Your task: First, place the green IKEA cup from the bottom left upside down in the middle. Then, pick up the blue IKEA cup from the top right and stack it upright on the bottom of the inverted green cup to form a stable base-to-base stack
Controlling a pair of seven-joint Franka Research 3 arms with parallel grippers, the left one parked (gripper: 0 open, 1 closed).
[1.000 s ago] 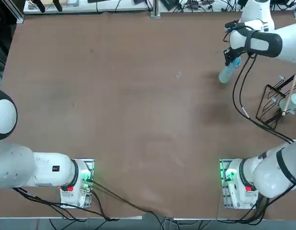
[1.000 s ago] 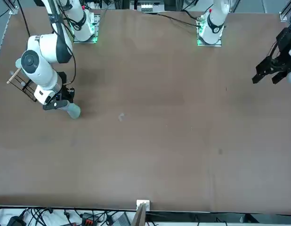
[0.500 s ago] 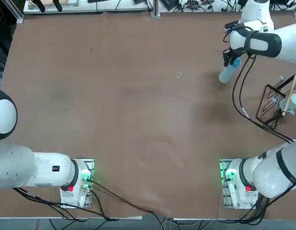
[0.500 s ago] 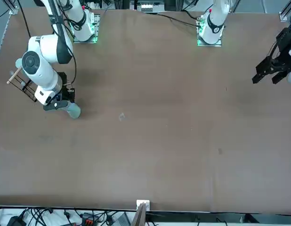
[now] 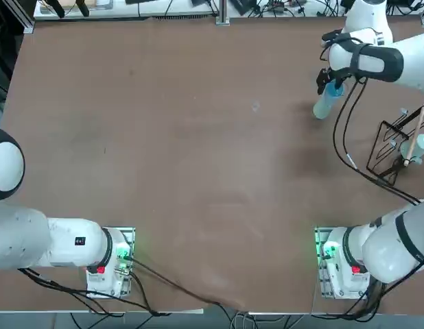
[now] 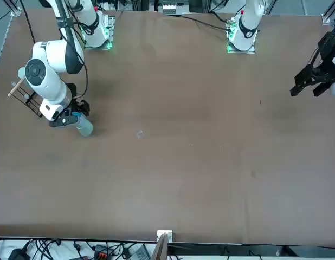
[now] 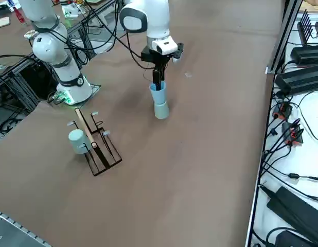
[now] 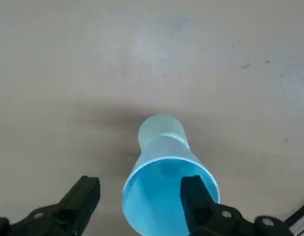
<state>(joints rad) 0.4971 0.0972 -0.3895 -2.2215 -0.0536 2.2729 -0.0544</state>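
The blue IKEA cup (image 7: 158, 93) stands upright on the flat bottom of the inverted green IKEA cup (image 7: 161, 110), base to base, on the far right part of the table. In the right wrist view the blue IKEA cup (image 8: 162, 157) shows its open mouth, with the green IKEA cup (image 8: 162, 129) below it. My right gripper (image 8: 139, 196) hangs just over the stack, open. One finger reaches inside the blue cup's mouth and the other is outside its wall, neither pressing on it. The top view shows the right gripper (image 5: 328, 81) over the stack, and the front view has the blue IKEA cup (image 6: 78, 118) at the left.
A black wire rack (image 5: 390, 147) with a wooden stick and a pale cup (image 7: 76, 140) on it stands near the table's right edge, close to the stack. Black cables (image 5: 346, 130) trail from my right arm across that corner.
My right gripper's fingers have spread apart and let go of the blue cup. The stack has stayed where it was and the arm has hardly moved.
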